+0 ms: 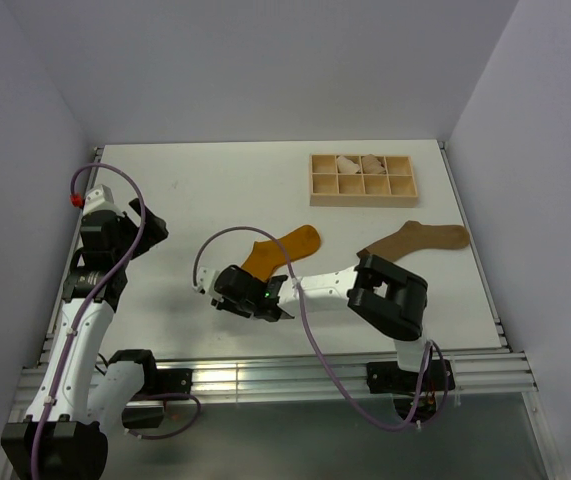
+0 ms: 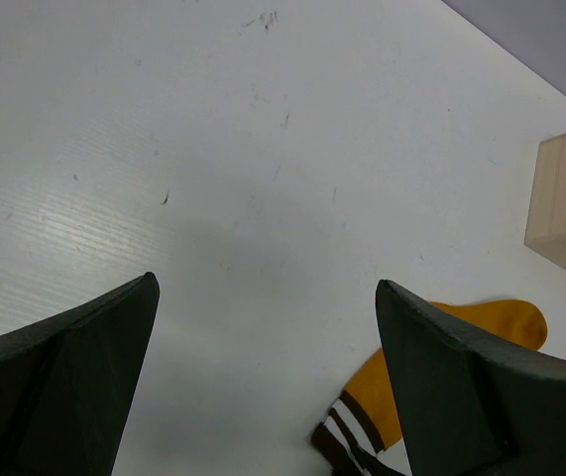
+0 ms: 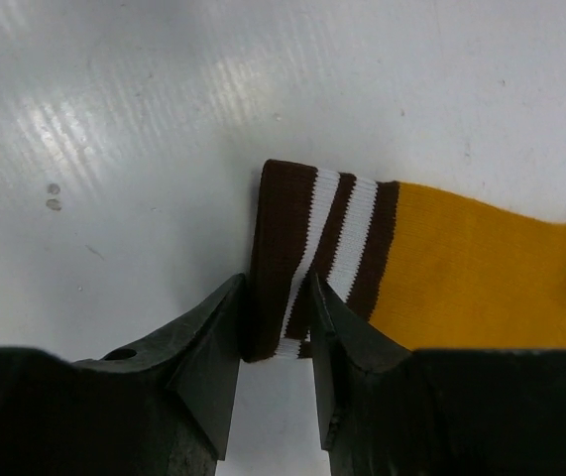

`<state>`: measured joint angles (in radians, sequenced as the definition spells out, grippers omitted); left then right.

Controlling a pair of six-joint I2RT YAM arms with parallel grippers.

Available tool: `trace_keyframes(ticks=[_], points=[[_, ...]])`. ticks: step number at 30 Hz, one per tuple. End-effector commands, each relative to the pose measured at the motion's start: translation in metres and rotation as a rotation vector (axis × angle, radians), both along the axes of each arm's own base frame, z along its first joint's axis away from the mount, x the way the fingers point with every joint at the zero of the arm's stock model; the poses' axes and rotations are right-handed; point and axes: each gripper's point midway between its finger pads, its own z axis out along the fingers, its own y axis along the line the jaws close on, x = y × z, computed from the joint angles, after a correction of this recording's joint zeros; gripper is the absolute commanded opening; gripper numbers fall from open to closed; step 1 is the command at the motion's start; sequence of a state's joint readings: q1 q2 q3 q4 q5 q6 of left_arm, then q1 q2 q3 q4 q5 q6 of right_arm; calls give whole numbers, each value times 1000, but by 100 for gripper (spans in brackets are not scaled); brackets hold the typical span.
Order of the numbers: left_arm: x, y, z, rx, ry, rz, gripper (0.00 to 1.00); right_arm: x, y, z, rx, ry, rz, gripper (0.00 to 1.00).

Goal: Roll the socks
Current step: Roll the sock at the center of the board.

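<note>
The mustard-orange sock lies flat mid-table, its toe toward the back. Its brown-and-white striped cuff is folded over, and it sits between the fingers of my right gripper, which is closing on it low over the table. The tan-brown sock lies flat to the right, near the right arm's elbow. My left gripper hovers at the left side, wide open and empty. In its wrist view the orange sock shows beyond the right finger.
A wooden compartment box stands at the back right with pale rolled bundles in two of its back cells. Its corner shows in the left wrist view. The table's metal rail runs along the near edge.
</note>
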<state>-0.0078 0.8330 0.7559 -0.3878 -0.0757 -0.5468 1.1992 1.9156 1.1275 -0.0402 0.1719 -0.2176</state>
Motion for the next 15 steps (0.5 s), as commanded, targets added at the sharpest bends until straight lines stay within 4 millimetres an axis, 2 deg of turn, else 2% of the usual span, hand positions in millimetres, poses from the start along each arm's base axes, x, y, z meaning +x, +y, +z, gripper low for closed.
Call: trace_keyframes(ticks=[1, 4, 8, 9, 12, 13, 15], points=[[1, -1, 7, -14, -16, -4, 97, 1, -26, -22, -78, 45, -92, 39], [1, -2, 6, -15, -13, -6, 97, 5, -28, -23, -79, 55, -121, 35], [1, -2, 7, -15, -17, -7, 97, 2, -28, -24, -74, 84, -118, 24], [1, -3, 7, -17, -17, -11, 97, 0, -26, -21, -58, 95, -113, 18], [2, -8, 10, -26, -31, -41, 97, -5, -22, -12, -2, 156, -103, 10], [2, -10, 11, -32, -37, -53, 97, -9, -20, -9, 21, 192, -89, 10], [3, -15, 12, -41, -50, -76, 97, -5, -19, 0, 69, 226, -107, 7]])
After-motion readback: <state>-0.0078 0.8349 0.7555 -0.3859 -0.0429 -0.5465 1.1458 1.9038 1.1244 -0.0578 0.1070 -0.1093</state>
